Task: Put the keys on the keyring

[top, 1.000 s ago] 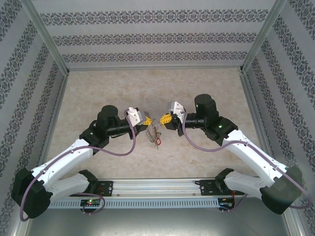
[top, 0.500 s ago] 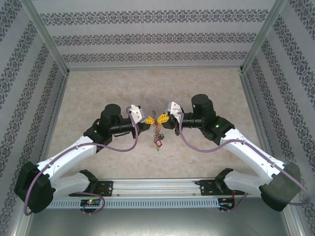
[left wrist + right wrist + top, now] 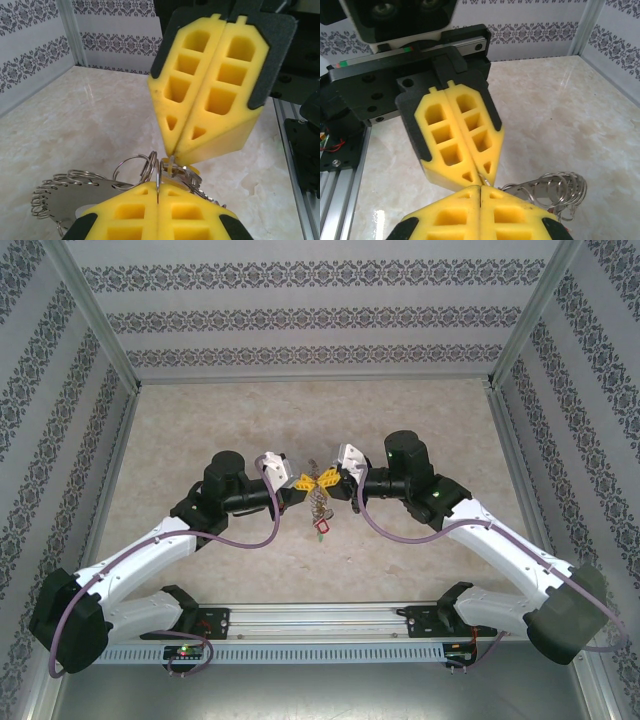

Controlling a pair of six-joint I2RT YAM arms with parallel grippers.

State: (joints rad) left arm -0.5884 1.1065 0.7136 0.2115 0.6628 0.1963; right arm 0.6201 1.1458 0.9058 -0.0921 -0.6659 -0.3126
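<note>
Over the middle of the table my left gripper (image 3: 305,483) and right gripper (image 3: 331,480) meet tip to tip. The keyring (image 3: 318,504), a grey metal piece fringed with small rings and a red tag, hangs under them. In the left wrist view my left gripper (image 3: 158,189) is shut on one thin ring (image 3: 159,172) of the keyring (image 3: 75,192). Right above it, the right gripper (image 3: 172,152) is shut on a small key (image 3: 172,162), mostly hidden. In the right wrist view the right gripper (image 3: 480,188) touches the left gripper (image 3: 482,176), with the keyring (image 3: 555,190) beside them.
A marbled tabletop (image 3: 200,420) lies under the arms, with patterned walls (image 3: 320,320) on three sides. Metal frame posts (image 3: 95,320) stand at the back corners. An aluminium rail (image 3: 320,625) with the arm bases runs along the near edge.
Both grippers have closed in on each other from a gap to tip contact. The hanging keyring moved right with the left gripper, toward the middle.
</note>
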